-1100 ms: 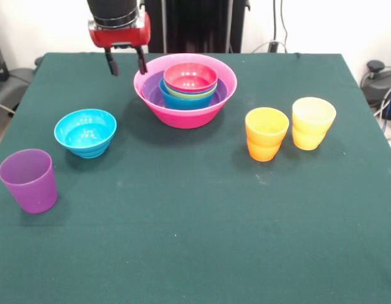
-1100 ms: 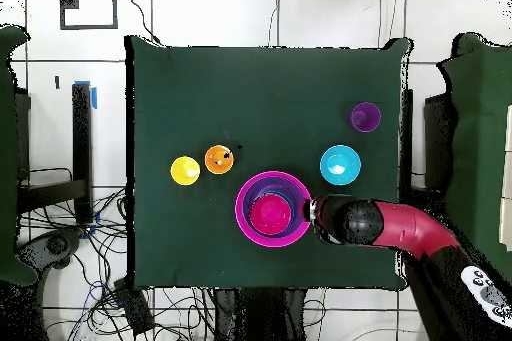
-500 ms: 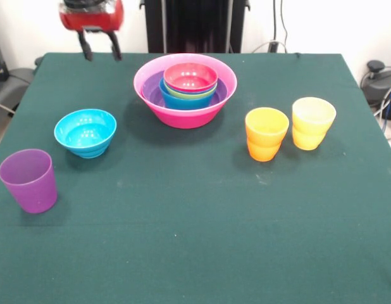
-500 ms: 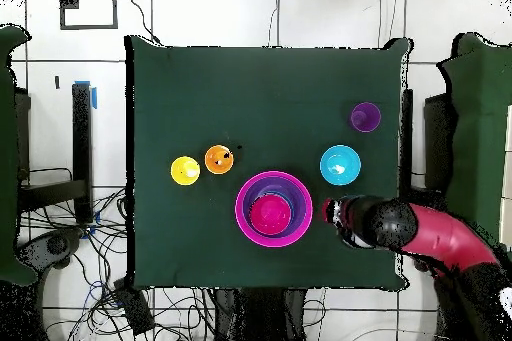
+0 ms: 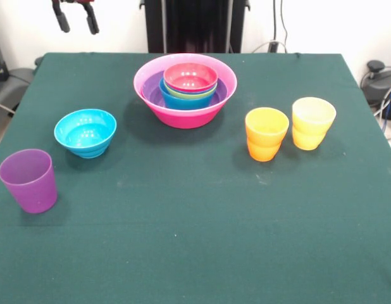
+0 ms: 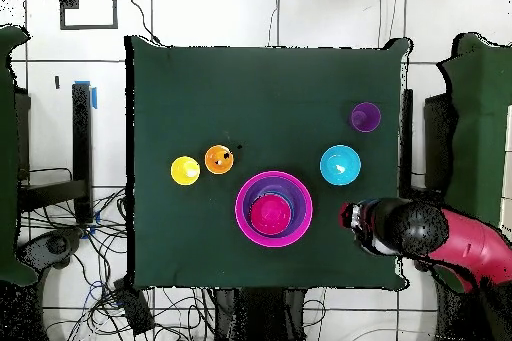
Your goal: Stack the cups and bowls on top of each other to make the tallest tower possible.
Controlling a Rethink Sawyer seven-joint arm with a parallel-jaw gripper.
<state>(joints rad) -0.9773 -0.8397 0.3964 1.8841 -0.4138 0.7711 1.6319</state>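
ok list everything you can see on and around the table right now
round plastic bowls, nested: five seen, hot-pink bowl outermost, then purple, blue, lime green, red-pink bowl on top; far centre of the front view
cyan plastic bowl: one, alone, left of the pile
translucent purple plastic cup: one, upright, near left
orange plastic cup: one, upright, right of the pile
yellow plastic cup: one, upright, beside the orange cup
green cloth table: one
cables: many, on the floor around the table
gripper: one, black fingers, open, empty, top left of the front view, above the table's far left edge
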